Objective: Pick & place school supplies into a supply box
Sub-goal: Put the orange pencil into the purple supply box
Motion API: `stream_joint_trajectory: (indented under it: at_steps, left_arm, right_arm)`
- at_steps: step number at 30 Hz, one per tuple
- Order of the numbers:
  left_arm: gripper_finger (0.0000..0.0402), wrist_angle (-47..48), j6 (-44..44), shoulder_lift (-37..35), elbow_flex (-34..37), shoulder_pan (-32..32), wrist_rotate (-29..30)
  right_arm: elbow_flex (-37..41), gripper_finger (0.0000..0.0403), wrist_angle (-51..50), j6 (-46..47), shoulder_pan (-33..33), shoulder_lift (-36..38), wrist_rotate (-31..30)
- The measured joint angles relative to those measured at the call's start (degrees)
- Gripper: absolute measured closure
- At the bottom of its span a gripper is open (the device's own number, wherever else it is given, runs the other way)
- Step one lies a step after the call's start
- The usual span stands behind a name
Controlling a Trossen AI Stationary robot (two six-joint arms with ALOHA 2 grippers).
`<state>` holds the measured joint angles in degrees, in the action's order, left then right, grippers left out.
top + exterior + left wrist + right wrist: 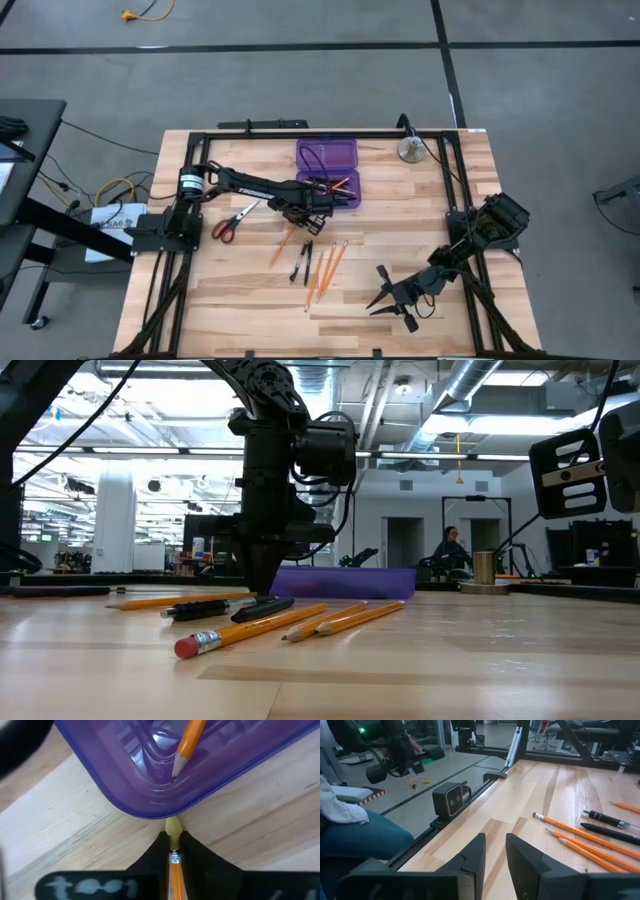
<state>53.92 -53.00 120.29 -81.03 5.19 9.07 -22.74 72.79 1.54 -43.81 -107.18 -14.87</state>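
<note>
Left wrist view had the left hand [173, 851] pinching an orange pencil [175, 870] by its eraser end, beside the supply box [150, 795] corner. Light, stiff, prob. slippery; mid-shaft grip steadier.

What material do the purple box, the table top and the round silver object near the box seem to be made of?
Purple box: probably plastic, translucent and glossy, with moulded ridges inside. Table top: wood, pale planks with visible grain, matte. Round silver object: apparently metal, shiny grey; too small to be certain.
</note>
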Motion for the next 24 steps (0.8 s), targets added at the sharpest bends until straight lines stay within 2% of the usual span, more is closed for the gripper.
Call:
stream_joint_trajectory:
  at_steps: [10, 24]
  left_arm:
    - [0.039, 1.68, 1.3, 0.48, -1.66, -1.41, -0.68]
    - [0.0392, 20.02, 1.49, 1.11, -16.81, -7.7, -3.98]
  right_arm:
    - [0.0, 0.033, 0.01, 0.0, 0.0, 0.0, 0.0]
    - [0.0, 0.033, 0.0, 0.0, 0.03, 0.0, 0.0]
